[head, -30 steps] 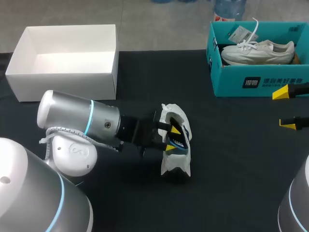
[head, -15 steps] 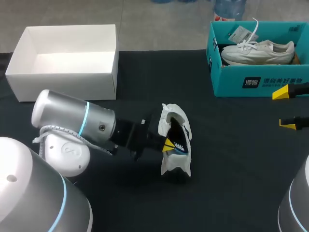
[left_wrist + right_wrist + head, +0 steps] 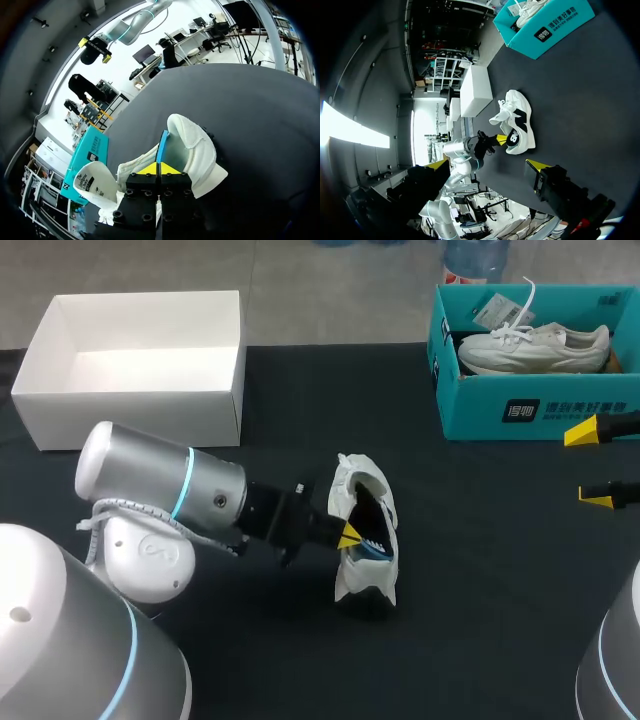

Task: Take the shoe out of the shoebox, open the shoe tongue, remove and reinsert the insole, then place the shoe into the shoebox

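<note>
You're pinching blue insole (image 3: 162, 145) edge in left claw (image 3: 348, 536), inside white sneaker (image 3: 366, 585); right claw (image 3: 590, 464) spread, hovering well apart. Risk: unbraced sneaker dragging along, thin pinch slipping.

You have a table (image 3: 480, 540) covered in black cloth. On its far left corner stands a white box (image 3: 130, 415), open at the top, with nothing visible inside it; the right wrist view shows this box too (image 3: 476, 90). In the teal shoebox (image 3: 480, 405) at the far right lies a second white sneaker (image 3: 535, 348), with a paper tag (image 3: 493, 310) just beside its laces.
</note>
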Controlling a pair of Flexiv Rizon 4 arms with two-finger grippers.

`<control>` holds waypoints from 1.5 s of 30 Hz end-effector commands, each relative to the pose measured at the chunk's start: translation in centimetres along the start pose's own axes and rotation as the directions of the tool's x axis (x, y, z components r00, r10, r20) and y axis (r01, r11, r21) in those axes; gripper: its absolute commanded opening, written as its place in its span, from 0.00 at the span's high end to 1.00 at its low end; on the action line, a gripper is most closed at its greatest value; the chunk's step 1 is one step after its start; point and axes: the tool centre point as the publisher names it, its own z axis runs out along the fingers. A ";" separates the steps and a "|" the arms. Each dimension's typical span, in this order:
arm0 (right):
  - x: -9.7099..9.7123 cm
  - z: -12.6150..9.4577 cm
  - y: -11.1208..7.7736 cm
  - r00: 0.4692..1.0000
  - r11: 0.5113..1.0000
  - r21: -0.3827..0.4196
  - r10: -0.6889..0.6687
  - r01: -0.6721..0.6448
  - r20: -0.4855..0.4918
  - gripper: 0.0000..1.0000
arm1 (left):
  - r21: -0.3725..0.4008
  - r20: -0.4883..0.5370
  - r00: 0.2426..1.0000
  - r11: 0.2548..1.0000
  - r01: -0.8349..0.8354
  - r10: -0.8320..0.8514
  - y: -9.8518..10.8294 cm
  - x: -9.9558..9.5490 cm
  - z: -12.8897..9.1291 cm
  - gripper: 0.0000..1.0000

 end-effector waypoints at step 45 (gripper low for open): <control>0.0 -0.1 -0.5 1.000 1.000 -0.008 0.002 -0.002 0.003 0.00 | 0.197 -0.655 0.637 0.906 -0.374 0.406 -3.2 -1.8 -5.3 1.00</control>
